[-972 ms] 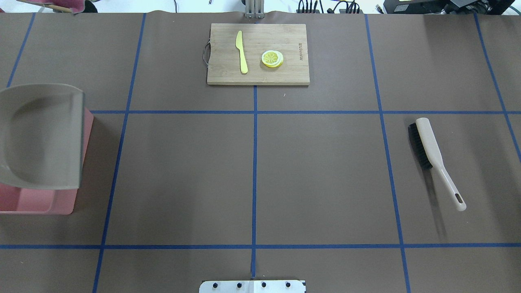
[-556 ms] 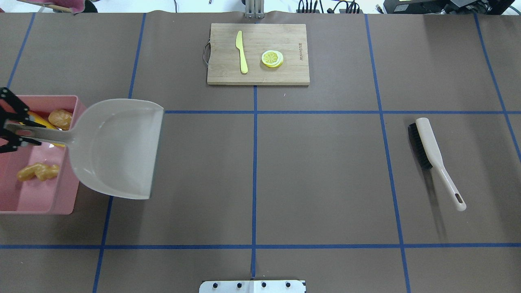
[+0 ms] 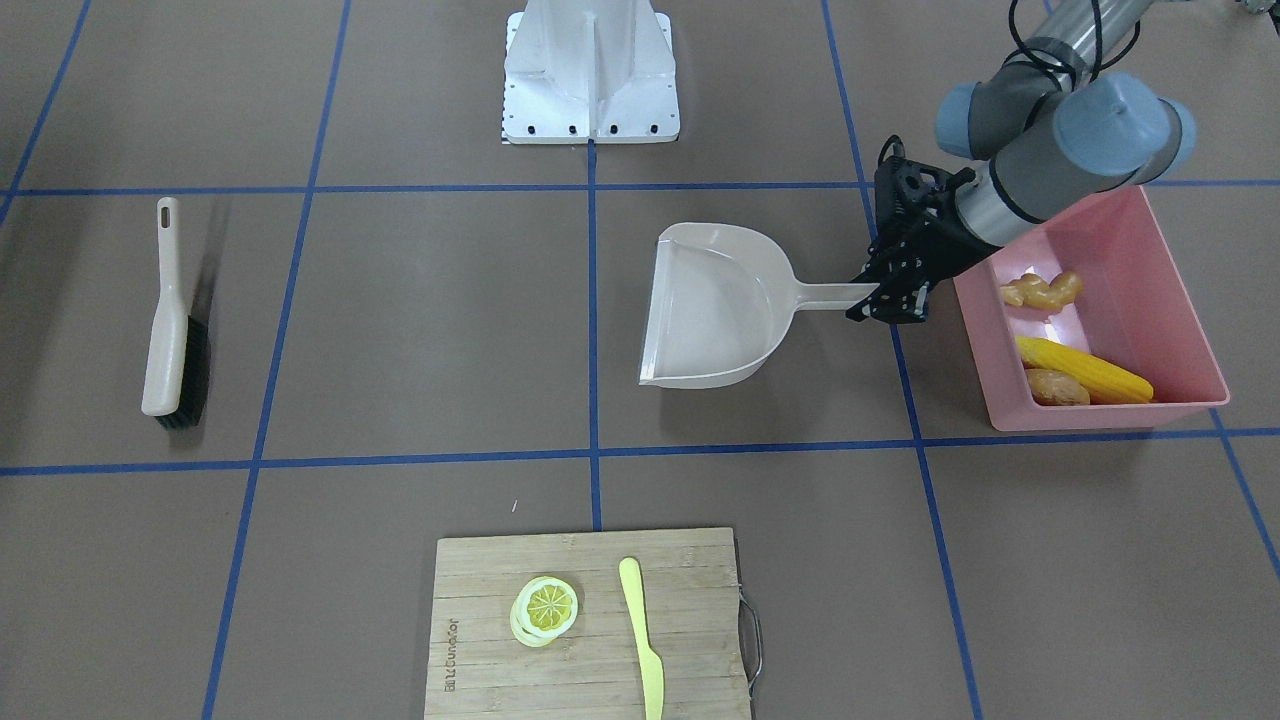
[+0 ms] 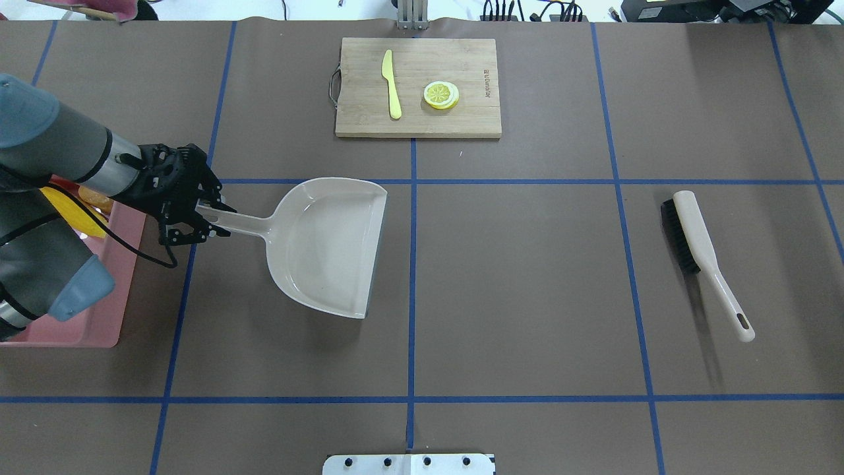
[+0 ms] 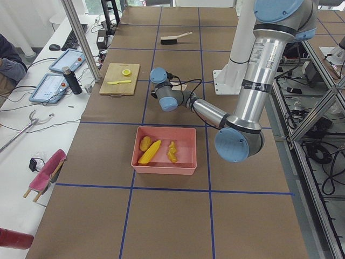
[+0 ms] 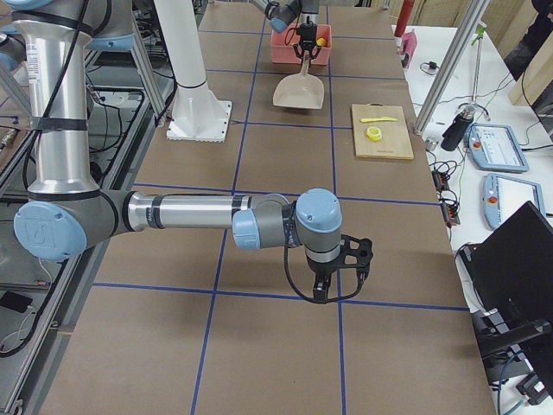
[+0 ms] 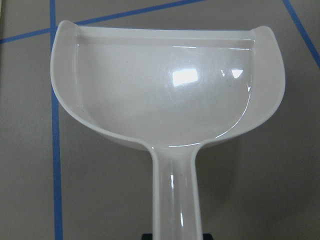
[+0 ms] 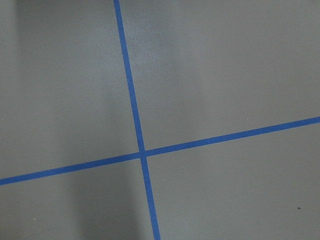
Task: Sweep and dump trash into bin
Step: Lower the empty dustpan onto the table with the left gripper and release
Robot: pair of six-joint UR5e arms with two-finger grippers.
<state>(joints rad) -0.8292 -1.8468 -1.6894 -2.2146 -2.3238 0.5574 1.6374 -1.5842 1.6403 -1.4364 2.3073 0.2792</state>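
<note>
Beige dustpan (image 4: 330, 247) in left hand (image 4: 198, 221) (near bin (image 3: 1185, 310))

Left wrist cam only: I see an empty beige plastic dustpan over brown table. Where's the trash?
Observer: All in the pink translucent plastic tub: yellow corn cob, brown-orange potato, knobbly tan ginger root.
Operator: Who's holding the pan?
Observer: The left gripper, shut on the handle end of the beige plastic dustpan.
Operator: Brush?
Observer: The beige hand brush with black bristles lies on the table on the robot's right, nothing gripping it.
</note>
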